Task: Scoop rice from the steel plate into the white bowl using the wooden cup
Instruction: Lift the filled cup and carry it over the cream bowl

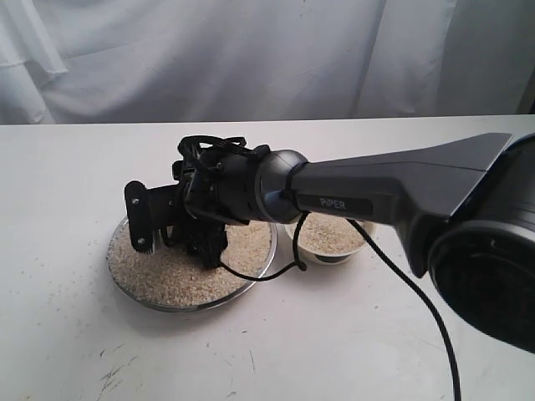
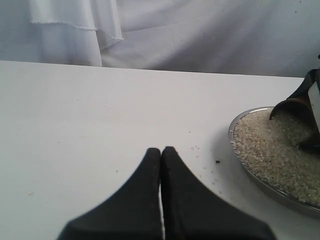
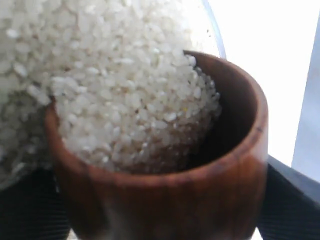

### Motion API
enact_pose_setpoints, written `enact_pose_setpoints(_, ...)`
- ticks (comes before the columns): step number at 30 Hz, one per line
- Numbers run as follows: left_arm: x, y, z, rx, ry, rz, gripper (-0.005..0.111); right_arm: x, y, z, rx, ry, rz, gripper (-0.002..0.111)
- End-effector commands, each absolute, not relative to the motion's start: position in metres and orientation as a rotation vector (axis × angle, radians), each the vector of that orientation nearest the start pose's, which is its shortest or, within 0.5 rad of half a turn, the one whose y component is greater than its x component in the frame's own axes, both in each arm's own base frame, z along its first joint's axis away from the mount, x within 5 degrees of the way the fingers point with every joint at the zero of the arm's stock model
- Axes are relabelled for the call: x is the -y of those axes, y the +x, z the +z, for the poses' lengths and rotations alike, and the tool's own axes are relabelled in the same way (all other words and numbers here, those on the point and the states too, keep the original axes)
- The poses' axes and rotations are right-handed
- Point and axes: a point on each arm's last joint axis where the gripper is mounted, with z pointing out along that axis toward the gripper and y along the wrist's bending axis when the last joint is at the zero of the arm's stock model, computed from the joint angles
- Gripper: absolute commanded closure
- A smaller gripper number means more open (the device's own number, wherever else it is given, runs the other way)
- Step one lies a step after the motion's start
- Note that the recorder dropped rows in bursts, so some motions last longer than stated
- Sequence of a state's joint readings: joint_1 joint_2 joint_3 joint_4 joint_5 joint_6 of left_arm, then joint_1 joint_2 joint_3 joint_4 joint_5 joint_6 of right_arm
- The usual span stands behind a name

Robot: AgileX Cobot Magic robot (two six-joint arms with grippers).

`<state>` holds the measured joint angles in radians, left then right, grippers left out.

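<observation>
The steel plate (image 1: 180, 307) lies left of centre, covered with rice (image 1: 167, 280). My right gripper (image 1: 171, 234) reaches across over the plate and is shut on the wooden cup (image 3: 175, 200), which is tipped into the heap and partly filled with rice (image 3: 135, 125). The left wrist view shows the cup (image 2: 295, 107) with its mouth down in the rice (image 2: 275, 155), near the plate's rim (image 2: 235, 145). The white bowl (image 1: 311, 253) stands right of the plate, behind the arm, with rice in it. My left gripper (image 2: 161, 150) is shut and empty, over bare table beside the plate.
A black cable (image 1: 418, 292) hangs from the right arm across the table in front of the bowl. Stray grains (image 2: 195, 148) lie on the white table near the plate. A white cloth (image 1: 251, 50) hangs behind.
</observation>
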<state>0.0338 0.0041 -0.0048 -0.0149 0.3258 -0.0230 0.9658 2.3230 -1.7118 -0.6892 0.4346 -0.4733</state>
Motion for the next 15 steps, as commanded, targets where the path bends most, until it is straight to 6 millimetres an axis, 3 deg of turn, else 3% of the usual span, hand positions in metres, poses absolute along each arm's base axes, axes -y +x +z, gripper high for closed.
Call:
enact_pose_setpoints(1,-0.001,0.054,0.184,-1.801,-0.063,-0.007,0.107,-0.402,0.311,0.138,-1.371,-1.963,-0.328,0.108)
enact_pose_setpoints(15,-0.001,0.054,0.184,-1.801,-0.063,-0.007,0.107,-0.387,0.327,0.176,-1.679,-1.545,-0.134,0.108)
